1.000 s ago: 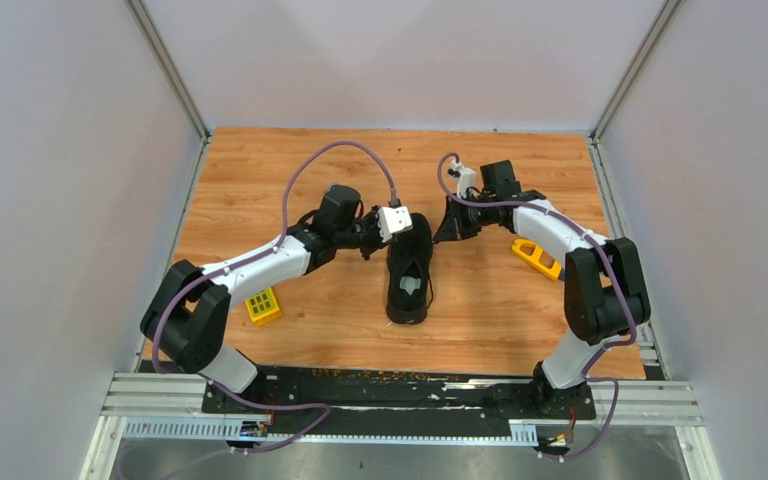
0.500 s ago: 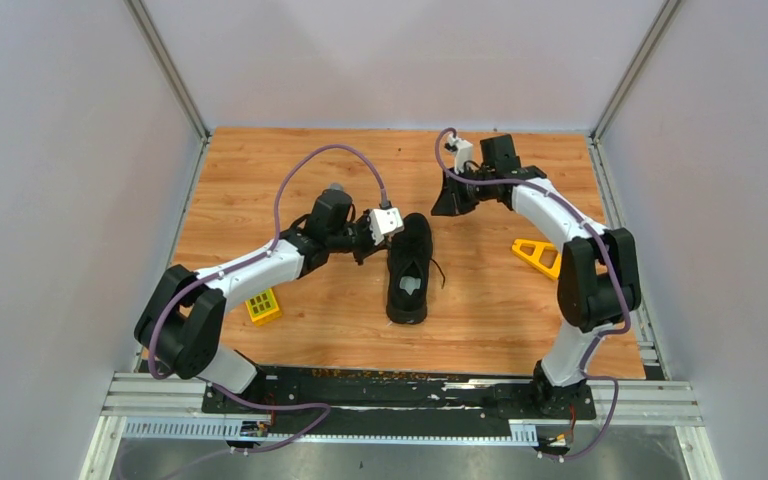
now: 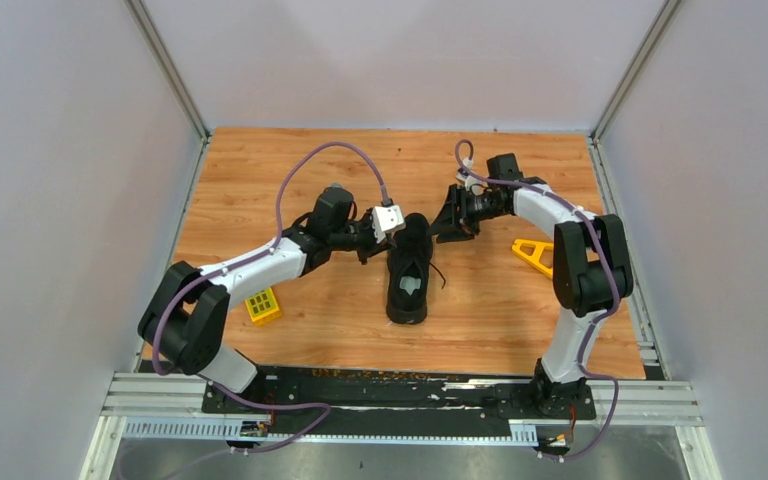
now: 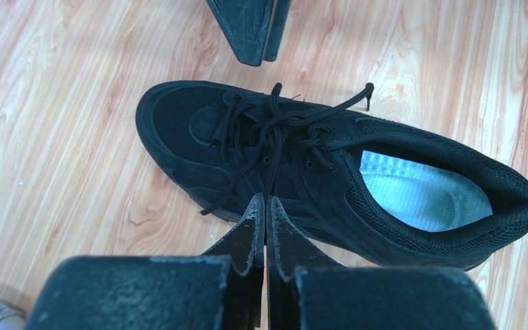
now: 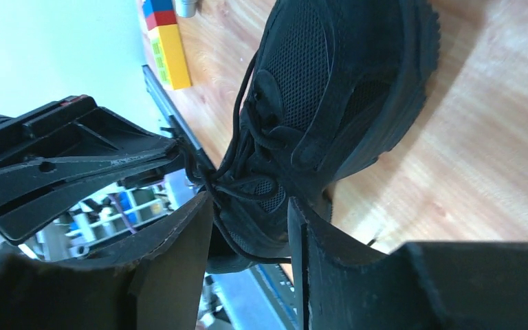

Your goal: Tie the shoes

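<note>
The black shoe (image 3: 409, 272) lies in the middle of the table with its toe toward the back and its pale insole (image 4: 419, 192) showing. Its thin black laces (image 4: 275, 127) are crossed loosely over the tongue, and one end trails off the right side (image 3: 439, 272). My left gripper (image 3: 374, 247) is shut, and its tips (image 4: 267, 203) are over the laces with a strand pinched between them. My right gripper (image 3: 450, 226) hovers at the toe's right side. In the right wrist view it (image 5: 249, 203) is open, with a slack lace strand (image 5: 237, 244) crossing the gap.
A yellow block (image 3: 263, 305) sits left of the shoe by the left arm. An orange-yellow triangular frame (image 3: 537, 255) lies under the right forearm. Grey walls close in the wooden table (image 3: 290, 170) on three sides.
The right gripper swung out to the back, came back down beside the toe and opened. The lace end it pulled now trails to the right of the shoe. The left arm barely shifted.
</note>
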{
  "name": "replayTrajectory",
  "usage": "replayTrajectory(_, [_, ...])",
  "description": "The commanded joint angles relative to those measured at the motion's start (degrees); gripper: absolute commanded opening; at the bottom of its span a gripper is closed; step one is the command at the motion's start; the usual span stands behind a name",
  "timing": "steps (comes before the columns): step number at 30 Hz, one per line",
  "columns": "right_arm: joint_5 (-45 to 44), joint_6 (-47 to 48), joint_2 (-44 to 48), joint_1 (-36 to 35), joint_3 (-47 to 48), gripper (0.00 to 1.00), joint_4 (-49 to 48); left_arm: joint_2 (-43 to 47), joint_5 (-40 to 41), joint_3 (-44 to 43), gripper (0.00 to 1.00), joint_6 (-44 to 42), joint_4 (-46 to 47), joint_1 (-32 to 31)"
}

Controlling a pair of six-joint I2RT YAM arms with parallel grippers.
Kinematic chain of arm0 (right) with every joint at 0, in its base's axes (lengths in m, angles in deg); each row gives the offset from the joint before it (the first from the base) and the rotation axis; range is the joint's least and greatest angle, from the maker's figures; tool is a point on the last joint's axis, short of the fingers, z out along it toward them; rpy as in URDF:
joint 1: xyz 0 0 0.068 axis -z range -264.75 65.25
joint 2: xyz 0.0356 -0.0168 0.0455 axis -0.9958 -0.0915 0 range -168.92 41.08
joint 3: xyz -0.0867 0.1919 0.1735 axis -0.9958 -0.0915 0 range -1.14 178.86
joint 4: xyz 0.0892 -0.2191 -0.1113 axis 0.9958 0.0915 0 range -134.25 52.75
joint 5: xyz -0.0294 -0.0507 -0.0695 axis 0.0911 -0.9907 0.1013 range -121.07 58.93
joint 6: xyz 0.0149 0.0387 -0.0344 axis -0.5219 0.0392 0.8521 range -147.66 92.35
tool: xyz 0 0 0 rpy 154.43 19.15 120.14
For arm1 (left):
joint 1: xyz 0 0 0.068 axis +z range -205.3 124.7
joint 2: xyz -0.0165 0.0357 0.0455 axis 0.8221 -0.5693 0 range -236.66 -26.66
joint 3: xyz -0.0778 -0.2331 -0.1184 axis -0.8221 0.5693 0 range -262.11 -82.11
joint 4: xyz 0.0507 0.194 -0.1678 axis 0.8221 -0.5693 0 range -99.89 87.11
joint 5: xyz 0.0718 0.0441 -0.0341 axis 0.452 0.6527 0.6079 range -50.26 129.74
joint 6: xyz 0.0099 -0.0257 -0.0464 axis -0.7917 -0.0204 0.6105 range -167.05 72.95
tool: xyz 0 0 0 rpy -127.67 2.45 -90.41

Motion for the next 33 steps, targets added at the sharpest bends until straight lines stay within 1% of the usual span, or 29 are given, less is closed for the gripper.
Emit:
replayTrajectory(1, [5.43, -11.39, 0.16, 0.23, -2.95, 0.46, -3.65, -0.40, -1.92, -2.22, 0.00, 1.08, 1.61, 0.26])
replayTrajectory(5, [7.40, -16.69, -0.54, 0.10, -6.05, 0.48, -6.57, -0.44, -1.95, -2.39, 0.00, 0.46, 0.86, 0.22])
replayTrajectory(8, [7.66, -17.61, -1.39, 0.07, -5.77, 0.48, -6.88, -0.36, -1.89, -2.48, 0.00, -0.14, 0.44, 0.23])
replayTrajectory(12, [8.40, -20.39, -2.69, 0.03, -5.18, 0.43, -8.97, -0.17, -1.91, -2.38, 0.00, -0.02, 0.29, 0.25])
replayTrajectory(22, [10.81, -26.78, -6.28, -0.01, -5.75, 0.45, -14.47, 0.25, -1.97, -2.26, 0.00, -0.18, -0.28, 0.22])
replayTrajectory(27, [11.62, -28.48, -6.90, 0.07, -5.21, 0.37, -16.48, 0.21, -2.05, -2.26, 0.00, -0.20, -0.34, 0.23])
replayTrajectory(30, [11.99, -28.50, -7.04, -0.03, -5.06, 0.31, -16.98, 0.13, -2.14, -2.26, 0.00, -0.18, -0.28, 0.28])
replayTrajectory(33, [12.14, -28.26, -6.91, -0.02, -4.81, 0.32, -17.00, 0.04, -2.11, -2.31, 0.00, -0.28, -0.28, 0.23])
